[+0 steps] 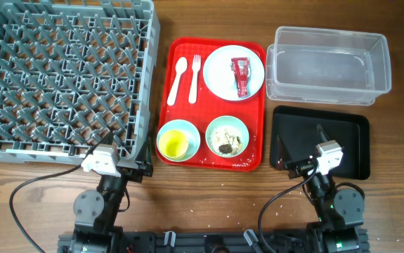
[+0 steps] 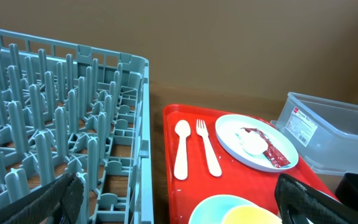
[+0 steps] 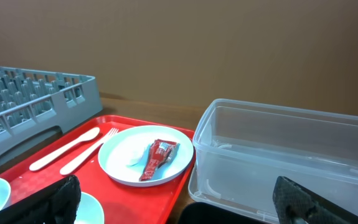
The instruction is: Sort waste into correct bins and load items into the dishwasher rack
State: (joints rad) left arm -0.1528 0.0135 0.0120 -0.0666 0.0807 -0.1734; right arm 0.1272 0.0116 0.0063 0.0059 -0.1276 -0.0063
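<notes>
There's the wrapper (image 1: pixel 241 75) on the plate (image 1: pixel 218 79), up at the tray's (image 1: pixel 255 144) 1 o'clock corner, long axis 12-to-6. It lies at 11 o'clock from the right end effector (image 3: pixel 180 202), the nearer one, fingers wide and empty. The left end effector (image 2: pixel 179 200) is wide and empty too.

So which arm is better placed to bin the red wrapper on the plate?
Right. The wrapper lies on the plate at the red tray's right side, beside the clear tub. The right end effector hangs open over the black tray, nearer both; the left end effector sits by the rack.
</notes>
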